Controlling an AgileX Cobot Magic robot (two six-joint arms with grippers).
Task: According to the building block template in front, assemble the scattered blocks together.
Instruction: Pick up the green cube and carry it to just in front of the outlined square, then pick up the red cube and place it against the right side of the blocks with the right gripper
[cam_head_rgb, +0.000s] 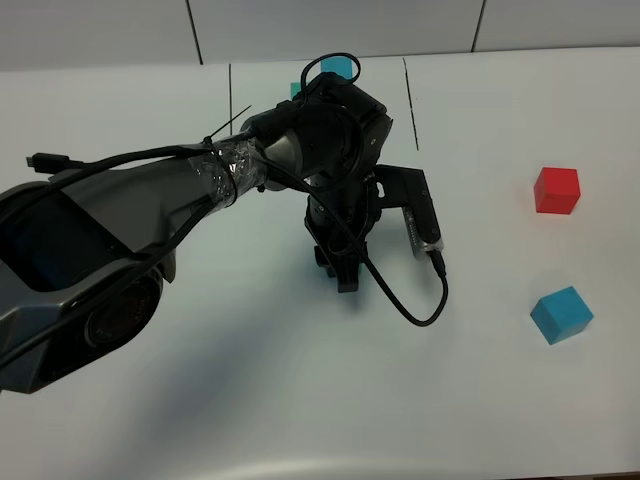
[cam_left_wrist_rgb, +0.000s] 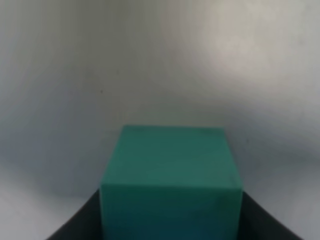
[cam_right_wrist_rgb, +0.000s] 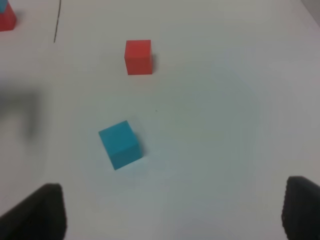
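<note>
Teal-green block (cam_left_wrist_rgb: 170, 175) fills the left wrist view, with dark fingers (cam_left_wrist_rgb: 82, 227) pressed against both its sides. So the left end effector (cam_head_rgb: 338, 272) is pinching it, pointed down at mid-table (cam_head_rgb: 250, 400) in front of the template (cam_head_rgb: 340, 66), which the arm mostly hides. Whether the block rests on the table or hangs just above it: cannot tell.

Right end effector (cam_right_wrist_rgb: 175, 215) is spread wide and empty, above the red block (cam_right_wrist_rgb: 138, 57) and blue block (cam_right_wrist_rgb: 120, 144). Both lie loose, well apart from the green.

Step, likely: setting green down as the base. Next: let go cleanly and lift straight up without nudging. Then bring red flush against green, and put blue on top of red.
</note>
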